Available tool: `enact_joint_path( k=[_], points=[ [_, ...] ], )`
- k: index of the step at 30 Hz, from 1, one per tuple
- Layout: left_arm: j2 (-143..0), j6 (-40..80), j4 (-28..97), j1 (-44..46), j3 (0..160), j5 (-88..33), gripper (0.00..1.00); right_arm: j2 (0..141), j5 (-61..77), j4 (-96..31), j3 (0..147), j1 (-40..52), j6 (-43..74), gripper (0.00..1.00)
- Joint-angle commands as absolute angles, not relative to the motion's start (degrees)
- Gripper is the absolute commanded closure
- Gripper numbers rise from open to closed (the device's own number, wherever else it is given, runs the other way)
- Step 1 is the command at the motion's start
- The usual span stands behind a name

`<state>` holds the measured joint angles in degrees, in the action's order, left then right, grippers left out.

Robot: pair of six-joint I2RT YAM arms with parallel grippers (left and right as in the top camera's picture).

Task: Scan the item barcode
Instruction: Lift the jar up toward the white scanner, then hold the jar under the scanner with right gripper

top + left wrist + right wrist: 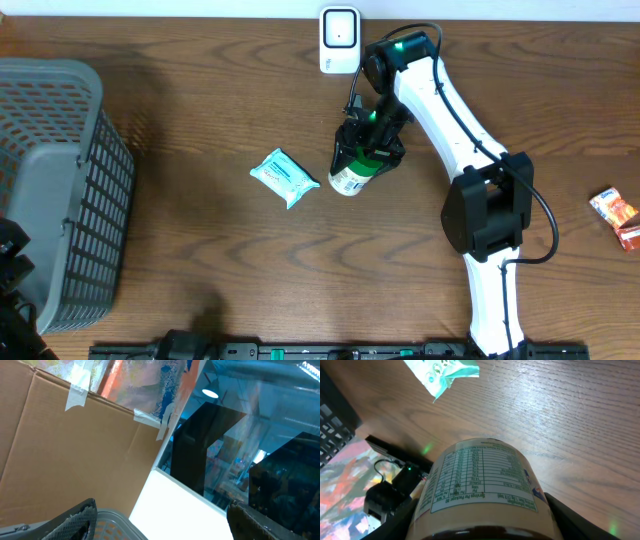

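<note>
Just short of the scanner [340, 40], we've got the bottle [347, 180] clenched in the right claw [365, 148]; left claw [161, 510] released. Grasp done, scan pending.

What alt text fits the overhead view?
The right gripper grips a cream jar with a white label at the middle of the brown wooden table, near a white box-shaped scanner. A pale blue plastic packet lies beside it; a grey mesh basket stands at the table's left edge.
</note>
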<state>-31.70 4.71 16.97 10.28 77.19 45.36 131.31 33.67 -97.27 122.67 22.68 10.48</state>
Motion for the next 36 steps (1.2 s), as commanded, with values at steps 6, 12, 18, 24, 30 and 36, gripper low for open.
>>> enact_joint_path(
  k=[6,12,18,24,30,36],
  points=[
    [-31.20,5.26,17.12,10.04,77.08,45.82,0.17,130.52,56.51,-95.85,123.63,20.86,2.61,0.46],
    [-31.20,5.26,17.15,10.04,77.08,45.82,0.17,130.52,60.14,-90.30,130.63,18.11,2.48,0.48],
    [-31.20,5.26,17.74,10.04,77.08,45.84,0.17,130.52,57.17,-78.54,146.67,16.53,5.04,0.45],
    [-31.20,5.26,17.76,10.04,77.08,45.84,0.17,130.52,24.69,-68.01,157.34,17.78,9.13,0.42],
    [-31.20,5.26,17.76,10.04,77.08,45.82,0.17,131.48,5.28,-56.07,153.88,21.61,6.57,0.41],
    [-31.20,5.26,17.76,10.04,77.08,45.82,0.17,135.31,-6.20,-39.68,144.77,23.62,6.57,0.42]
  ],
)
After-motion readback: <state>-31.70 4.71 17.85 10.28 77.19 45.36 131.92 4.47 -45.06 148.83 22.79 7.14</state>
